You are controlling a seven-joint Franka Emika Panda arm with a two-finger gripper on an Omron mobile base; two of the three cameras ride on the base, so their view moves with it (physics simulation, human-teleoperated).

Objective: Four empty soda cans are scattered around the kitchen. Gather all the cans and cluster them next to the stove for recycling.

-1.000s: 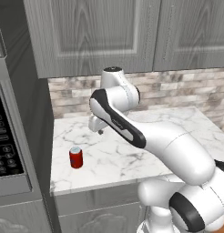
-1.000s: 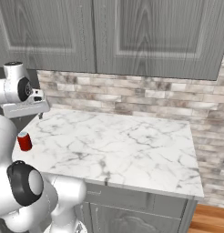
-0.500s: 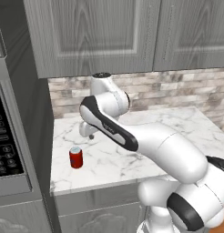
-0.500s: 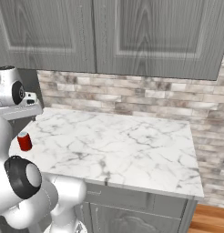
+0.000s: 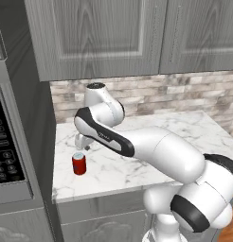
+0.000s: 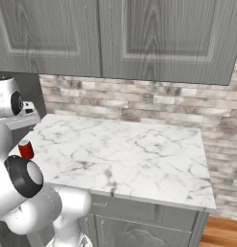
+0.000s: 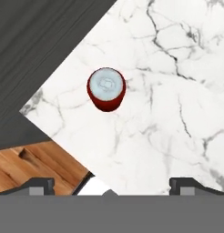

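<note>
Hand view is showing your gripper [image 7: 112, 186] hovering, jaws spread wide, over the red can [image 7: 106, 88] at twelve o'clock; you're needing to lower around it.

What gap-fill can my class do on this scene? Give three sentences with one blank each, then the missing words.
1. The soda can on the marble counter is coloured ____.
2. The can stands ____, its silvery top facing up.
3. The gripper hovers above the can with its jaws ____.

Missing words: red; upright; open
</note>
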